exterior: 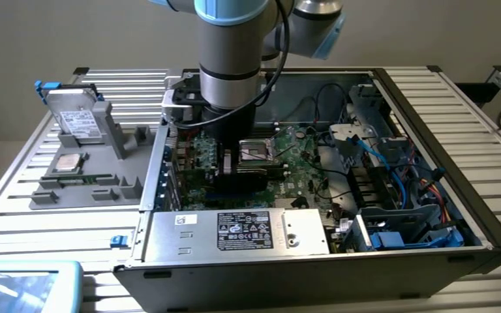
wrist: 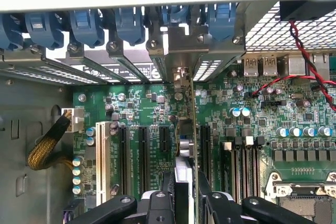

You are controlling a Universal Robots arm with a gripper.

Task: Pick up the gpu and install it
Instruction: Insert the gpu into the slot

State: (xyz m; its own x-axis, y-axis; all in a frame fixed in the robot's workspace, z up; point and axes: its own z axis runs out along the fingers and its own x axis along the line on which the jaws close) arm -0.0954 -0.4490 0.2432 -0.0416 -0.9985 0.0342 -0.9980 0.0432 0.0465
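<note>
Presently the gripper (wrist: 183, 203) stands part-closed, jaws clamped on the gpu (wrist: 184, 148), which hangs edge-on inside the case (exterior: 320, 283), low over the motherboard (wrist: 136, 108) between black slots (wrist: 143, 156). Judgement: keep the card upright and square, bracket end meeting the rear opening below the blue clips (wrist: 126, 24). Room is tight: slots on one side, memory sockets (wrist: 245, 169) on the other.

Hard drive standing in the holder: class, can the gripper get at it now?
Probably not: the gripper sits inside the case, shut on the gpu, though nothing covers the hard drive.
</note>
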